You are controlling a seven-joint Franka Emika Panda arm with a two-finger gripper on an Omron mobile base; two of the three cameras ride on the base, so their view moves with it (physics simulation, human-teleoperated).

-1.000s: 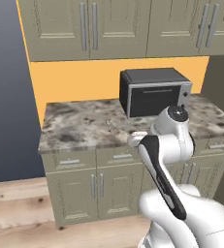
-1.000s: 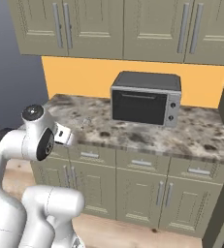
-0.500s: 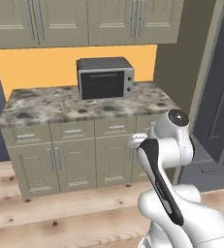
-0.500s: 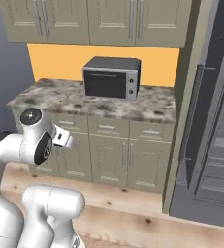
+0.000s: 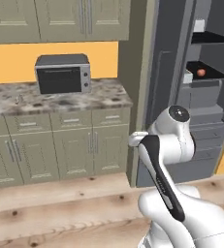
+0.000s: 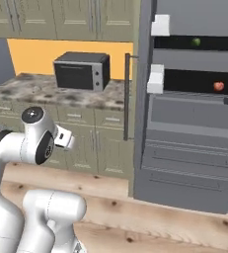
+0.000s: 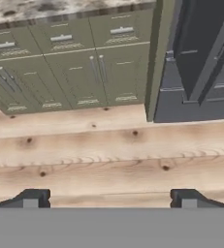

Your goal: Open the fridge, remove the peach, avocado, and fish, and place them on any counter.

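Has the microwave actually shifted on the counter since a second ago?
No. The microwave sits at the same spot on the counter below the yellow wall; the base turned, shifting the whole view.

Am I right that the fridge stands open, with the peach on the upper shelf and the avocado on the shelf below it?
Not quite. The fridge is open, but the fruits are swapped: the right base view shows the avocado on the upper shelf and the peach on the shelf below it.
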